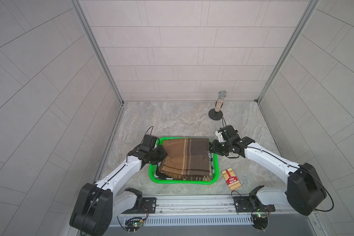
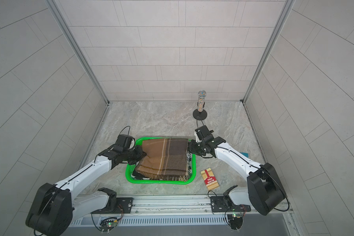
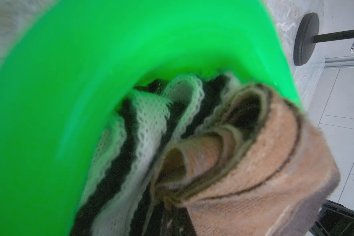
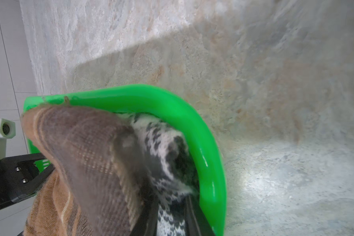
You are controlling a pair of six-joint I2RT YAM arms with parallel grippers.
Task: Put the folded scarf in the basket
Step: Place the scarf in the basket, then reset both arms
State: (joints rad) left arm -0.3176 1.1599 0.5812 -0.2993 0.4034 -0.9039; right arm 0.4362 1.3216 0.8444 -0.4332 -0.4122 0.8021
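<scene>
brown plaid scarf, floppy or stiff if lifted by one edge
Probably floppy: the brown plaid woven scarf bunches into soft folds where the left claw pinches it. Its fuzzy weave likely grips well. The fringe might snag the bright green plastic basket.

Pale grey tiled walls point(image 1: 172, 51) enclose three sides, joined by aluminium corner posts point(image 1: 97, 51). The worktop point(image 1: 172, 120) is beige-grey marbled stone; a metal rail point(image 1: 192, 201) lines its near edge.

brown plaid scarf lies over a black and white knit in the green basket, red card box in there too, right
No: the red card box lies on the table beside the green basket, as both top views show. The rest is right.
</scene>
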